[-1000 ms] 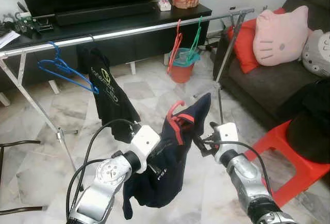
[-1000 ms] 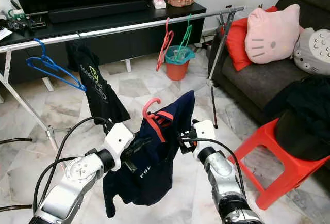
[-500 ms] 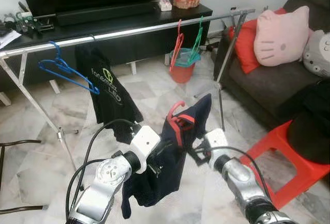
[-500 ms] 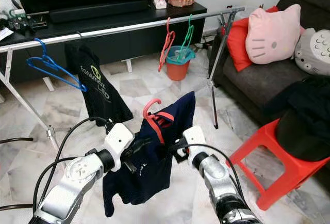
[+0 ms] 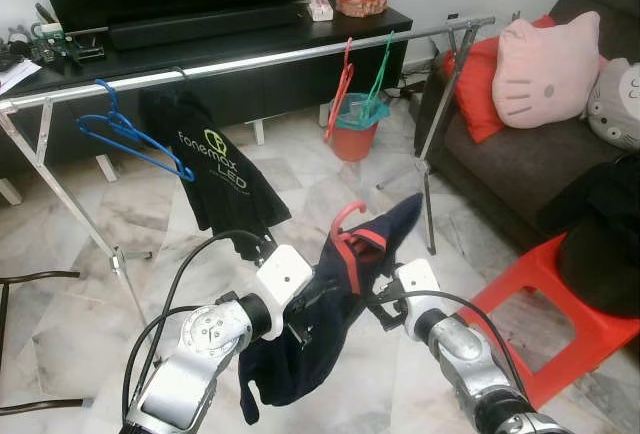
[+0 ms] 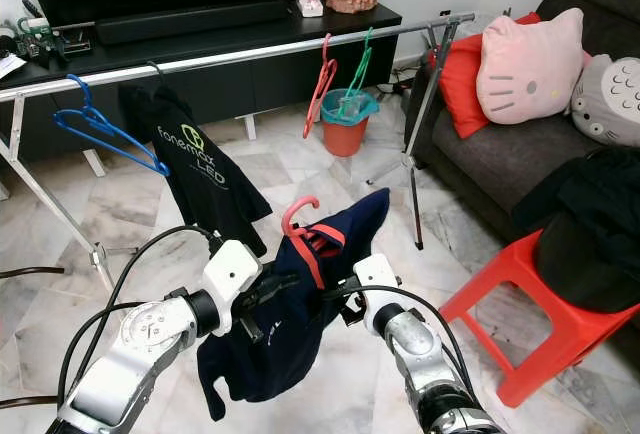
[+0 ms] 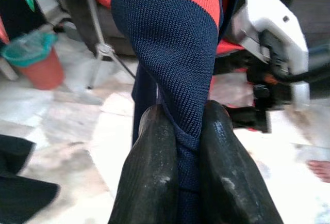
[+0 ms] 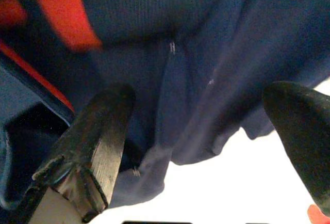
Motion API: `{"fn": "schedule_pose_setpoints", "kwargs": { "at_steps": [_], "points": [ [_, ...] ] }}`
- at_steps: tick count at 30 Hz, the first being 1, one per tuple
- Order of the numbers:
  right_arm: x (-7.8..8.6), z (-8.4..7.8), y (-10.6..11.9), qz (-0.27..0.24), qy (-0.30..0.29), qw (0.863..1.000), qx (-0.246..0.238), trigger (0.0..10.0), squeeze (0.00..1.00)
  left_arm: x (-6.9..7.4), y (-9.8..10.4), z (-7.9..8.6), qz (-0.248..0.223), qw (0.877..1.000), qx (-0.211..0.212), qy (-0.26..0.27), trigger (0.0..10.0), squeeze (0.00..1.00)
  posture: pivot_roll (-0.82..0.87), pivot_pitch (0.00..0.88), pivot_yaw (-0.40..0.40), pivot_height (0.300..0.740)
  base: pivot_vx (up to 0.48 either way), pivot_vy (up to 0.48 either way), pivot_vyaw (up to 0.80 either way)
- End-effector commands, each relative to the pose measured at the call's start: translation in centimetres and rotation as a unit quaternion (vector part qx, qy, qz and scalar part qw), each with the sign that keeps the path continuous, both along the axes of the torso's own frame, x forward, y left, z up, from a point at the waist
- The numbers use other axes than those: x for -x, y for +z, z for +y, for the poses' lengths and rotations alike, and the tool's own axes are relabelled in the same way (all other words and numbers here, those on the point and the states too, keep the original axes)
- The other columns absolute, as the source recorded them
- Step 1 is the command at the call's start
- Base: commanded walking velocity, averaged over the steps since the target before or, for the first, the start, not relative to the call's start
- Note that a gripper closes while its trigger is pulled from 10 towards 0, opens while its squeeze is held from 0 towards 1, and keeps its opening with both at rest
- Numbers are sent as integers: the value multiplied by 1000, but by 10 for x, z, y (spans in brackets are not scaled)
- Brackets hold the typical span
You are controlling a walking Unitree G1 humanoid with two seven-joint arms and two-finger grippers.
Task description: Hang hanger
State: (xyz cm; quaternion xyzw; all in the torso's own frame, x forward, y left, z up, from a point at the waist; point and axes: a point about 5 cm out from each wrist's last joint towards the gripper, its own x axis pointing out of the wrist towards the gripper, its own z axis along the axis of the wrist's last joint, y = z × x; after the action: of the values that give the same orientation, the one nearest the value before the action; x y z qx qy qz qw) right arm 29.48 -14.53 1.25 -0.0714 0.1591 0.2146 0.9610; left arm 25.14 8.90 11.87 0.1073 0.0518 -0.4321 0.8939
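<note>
A navy shirt (image 5: pixel 325 309) with a red collar hangs on a red hanger (image 5: pixel 345 218) between my two arms, low over the floor. My left gripper (image 7: pixel 185 118) is shut on a fold of the navy cloth just below the collar. My right gripper (image 8: pixel 201 100) is open right against the shirt's other side, with cloth between its spread fingers (image 8: pixel 103 126) but not pinched. Behind runs the silver clothes rail (image 5: pixel 260 59). It carries a blue hanger (image 5: pixel 130 136), a black printed shirt (image 5: pixel 222 182), a red hanger (image 5: pixel 340 89) and a green hanger (image 5: pixel 380 79).
The rail's right leg (image 5: pixel 427 159) stands before a dark sofa (image 5: pixel 510 179) with cushions. A red stool (image 5: pixel 545 319) is at my right. An orange bin (image 5: pixel 352 136) sits under the rail, the black TV cabinet (image 5: pixel 200 46) behind it. The floor is pale marble.
My right gripper has moved left, in against the navy shirt. The shirt's right shoulder has sunk and it sits more tilted. The black shirt on the rail has swung.
</note>
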Motion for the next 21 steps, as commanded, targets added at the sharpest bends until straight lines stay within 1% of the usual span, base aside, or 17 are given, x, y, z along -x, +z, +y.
{"fn": "schedule_pose_setpoints", "kwargs": {
  "at_steps": [1,2,5,8,11,13,14,15,16,19,21],
  "points": [
    [-3,2,4,-7,-1,1000,-17,10000,0,6,10,-6,2,999,22,-32,10000,0,35,0,-41,740,0,0,0],
    [-3,4,4,-7,7,1000,-21,10000,0,6,12,-7,8,999,31,-34,10000,0,41,0,-42,740,0,0,0],
    [-2,6,3,-7,13,1000,-24,10000,0,6,15,-7,11,998,40,-36,10000,0,41,0,-42,740,0,0,0],
    [2,10,1,1,38,999,-35,10000,0,4,23,-12,14,997,66,-44,10000,0,36,0,-37,740,0,0,0],
    [4,10,-1,3,39,999,-26,10000,0,5,25,-14,14,996,69,-50,10000,0,36,0,-37,740,0,0,0],
    [4,5,-2,-2,16,1000,-11,10000,0,6,27,-16,19,995,77,-57,10000,0,36,0,-37,740,0,0,0],
    [1,-1,-1,-11,-15,1000,2,10000,0,7,29,-17,22,994,83,-63,10000,0,38,0,-37,740,0,0,0],
    [0,-4,0,-18,-27,999,6,10000,0,8,29,-17,24,994,84,-64,10000,0,38,0,-37,740,0,0,0],
    [0,-4,0,-18,-27,999,6,10000,0,8,29,-17,24,994,84,-64,10000,0,38,0,-37,740,0,0,0],
    [-7,-15,8,-39,-72,997,16,10000,0,10,26,-13,31,995,75,-63,10000,0,38,0,-37,740,0,0,0],
    [-8,-18,9,-43,-78,996,20,10000,0,10,25,-12,33,995,73,-62,10000,0,38,0,-37,740,0,0,0]
  ]
}}
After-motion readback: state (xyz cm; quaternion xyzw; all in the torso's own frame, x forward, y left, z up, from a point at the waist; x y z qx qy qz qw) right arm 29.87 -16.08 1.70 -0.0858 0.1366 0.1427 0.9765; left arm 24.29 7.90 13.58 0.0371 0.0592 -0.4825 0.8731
